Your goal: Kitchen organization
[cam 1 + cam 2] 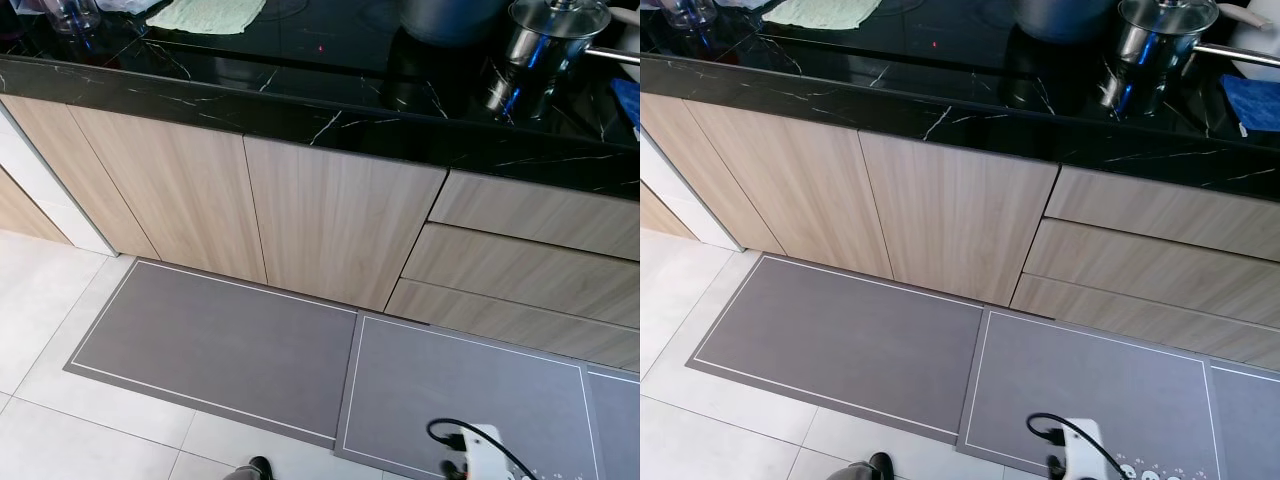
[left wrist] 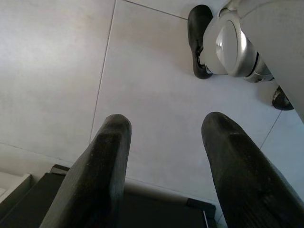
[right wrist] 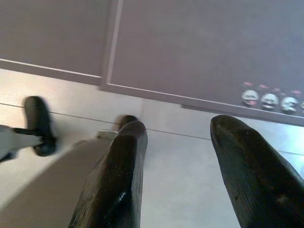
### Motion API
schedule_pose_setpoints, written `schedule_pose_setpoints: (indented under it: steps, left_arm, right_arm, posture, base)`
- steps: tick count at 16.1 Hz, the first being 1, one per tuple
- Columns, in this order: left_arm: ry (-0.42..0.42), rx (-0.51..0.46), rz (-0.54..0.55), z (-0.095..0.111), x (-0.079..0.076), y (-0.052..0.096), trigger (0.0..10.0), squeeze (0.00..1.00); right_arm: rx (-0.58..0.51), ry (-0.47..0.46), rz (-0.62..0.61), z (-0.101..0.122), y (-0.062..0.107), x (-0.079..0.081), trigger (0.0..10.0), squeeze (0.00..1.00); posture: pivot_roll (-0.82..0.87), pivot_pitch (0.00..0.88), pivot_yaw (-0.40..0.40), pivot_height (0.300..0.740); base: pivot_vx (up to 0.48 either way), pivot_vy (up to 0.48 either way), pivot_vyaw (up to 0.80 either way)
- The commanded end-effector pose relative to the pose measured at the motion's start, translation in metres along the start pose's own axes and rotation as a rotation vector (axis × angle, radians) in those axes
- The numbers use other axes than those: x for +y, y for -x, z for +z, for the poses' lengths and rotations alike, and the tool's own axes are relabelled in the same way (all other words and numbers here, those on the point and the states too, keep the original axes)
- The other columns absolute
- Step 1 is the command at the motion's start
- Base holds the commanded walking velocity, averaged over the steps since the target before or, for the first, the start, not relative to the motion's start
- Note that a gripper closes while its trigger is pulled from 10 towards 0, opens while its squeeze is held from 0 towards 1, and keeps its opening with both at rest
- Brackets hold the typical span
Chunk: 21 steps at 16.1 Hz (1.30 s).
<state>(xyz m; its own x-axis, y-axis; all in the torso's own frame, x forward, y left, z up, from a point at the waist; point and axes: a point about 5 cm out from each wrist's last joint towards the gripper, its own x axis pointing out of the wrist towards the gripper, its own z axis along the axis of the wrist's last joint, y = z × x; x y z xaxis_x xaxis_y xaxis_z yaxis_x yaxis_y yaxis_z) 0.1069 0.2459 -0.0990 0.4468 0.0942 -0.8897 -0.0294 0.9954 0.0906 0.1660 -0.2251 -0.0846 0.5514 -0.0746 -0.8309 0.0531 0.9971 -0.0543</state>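
Head views: a black marble counter (image 1: 330, 115) runs across the top, over wooden cabinet doors (image 1: 340, 225) on the left and three drawers (image 1: 1160, 255) on the right. On the counter a steel pot (image 1: 1162, 35) stands at the far right, its handle (image 1: 1238, 54) pointing right along the counter's length; just right of it lies a blue cloth (image 1: 1252, 100). A pale green towel (image 1: 205, 14) lies at the far left end, near a clear glass (image 1: 72, 14). On the floor three grey mats (image 1: 215, 345) lie end to end along the cabinets, long sides parallel to the counter. A white arm part with a black cable (image 1: 470, 445) shows at the bottom.

Left wrist view: the left gripper (image 2: 164, 142) hangs over pale floor tiles (image 2: 57, 61), fingers spread, nothing between them. A black foot (image 2: 199, 40) and a silver leg joint (image 2: 232, 45) are beyond.

Right wrist view: the right gripper (image 3: 178, 147) hangs with fingers spread and empty, above tile beside a mat's edge (image 3: 190, 47).
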Motion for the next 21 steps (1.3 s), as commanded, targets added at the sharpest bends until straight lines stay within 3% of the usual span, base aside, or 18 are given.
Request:
schedule_pose_setpoints:
  steps: [1, 3, 5, 9, 13, 18, 19, 21]
  left_arm:
    - [-0.030, 0.029, -0.009, -0.010, 0.000, 0.002, 10.0, 0.00]
    - [-0.006, -0.037, 0.026, 0.001, 0.005, 0.001, 10.0, 0.00]
    - [0.072, -0.117, 0.069, 0.016, 0.014, 0.001, 10.0, 0.00]
    - [0.101, -0.198, 0.019, 0.035, 0.013, 0.000, 10.0, 0.00]
    - [0.092, -0.175, -0.011, 0.028, 0.011, 0.000, 10.0, 0.00]
    - [0.089, -0.090, -0.009, -0.003, 0.019, 0.007, 10.0, 0.00]
    - [0.077, -0.115, -0.022, 0.017, 0.006, 0.000, 10.0, 0.00]
    - [0.057, -0.131, -0.028, 0.027, 0.001, -0.003, 10.0, 0.00]
  right_arm:
    - [0.021, -0.014, -0.033, -0.008, 0.003, -0.008, 10.0, 0.00]
    - [0.043, -0.016, -0.016, -0.014, 0.003, -0.003, 10.0, 0.00]
    - [0.061, -0.012, 0.016, -0.021, 0.003, 0.007, 10.0, 0.00]
    - [0.101, 0.007, 0.047, -0.036, 0.005, 0.021, 10.0, 0.00]
    - [0.097, -0.014, 0.026, -0.038, 0.007, 0.015, 10.0, 0.00]
    - [0.073, -0.053, -0.001, -0.036, 0.008, 0.006, 10.0, 0.00]
    - [0.076, -0.050, -0.007, -0.039, 0.009, 0.001, 10.0, 0.00]
    - [0.084, -0.037, -0.026, -0.042, 0.011, -0.007, 10.0, 0.00]
  posture:
    - [0.07, 0.180, -0.016, 0.740]
    - [0.07, 0.184, -0.016, 0.740]
    - [0.09, 0.188, -0.019, 0.740]
    - [0.09, 0.184, -0.019, 0.740]
    - [0.09, 0.175, -0.018, 0.740]
    - [0.08, 0.157, -0.018, 0.740]
    - [0.08, 0.155, -0.018, 0.740]
    - [0.08, 0.156, -0.020, 0.740]
  base:
    - [0.000, 0.000, 0.00]
    - [0.000, 0.000, 0.00]
    - [0.000, 0.000, 0.00]
    - [0.000, 0.000, 0.00]
    - [0.000, 0.000, 0.00]
    - [0.000, 0.000, 0.00]
    - [0.000, 0.000, 0.00]
    - [0.000, 0.000, 0.00]
